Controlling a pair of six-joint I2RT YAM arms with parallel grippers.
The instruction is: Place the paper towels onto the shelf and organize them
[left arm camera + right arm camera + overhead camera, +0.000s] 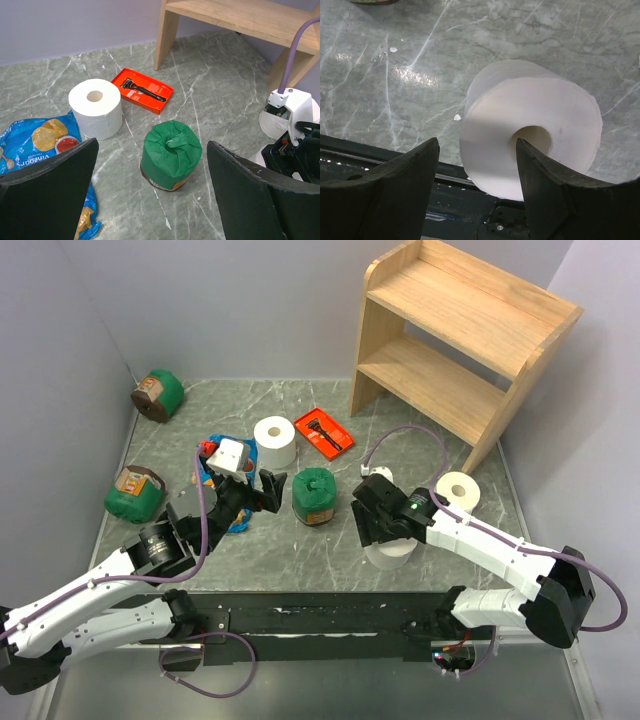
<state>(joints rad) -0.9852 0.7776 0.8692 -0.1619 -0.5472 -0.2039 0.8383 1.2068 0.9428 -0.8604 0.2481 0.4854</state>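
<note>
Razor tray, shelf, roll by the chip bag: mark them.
Razor tray (151,86), left wrist view, orange floor.
Shelf (167,35), left wrist view, side panel.
Paper towel roll (95,122), left wrist view, side wall.

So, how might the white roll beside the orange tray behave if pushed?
Standing on its flat end, the paper towel roll would probably slide, not roll. Soft wound paper and a hollow core suggest it's light and squashable.

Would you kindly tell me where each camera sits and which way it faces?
Top external: above and behind the bases, looking down at the shelf; both arms, left gripper, right gripper show.
Left wrist: on the left arm, facing forward past the green canister; left fingers below.
Right wrist: on the right arm, looking down at the near paper roll; right fingers below.
Shared: top and left wrist both see the orange tray.
</note>
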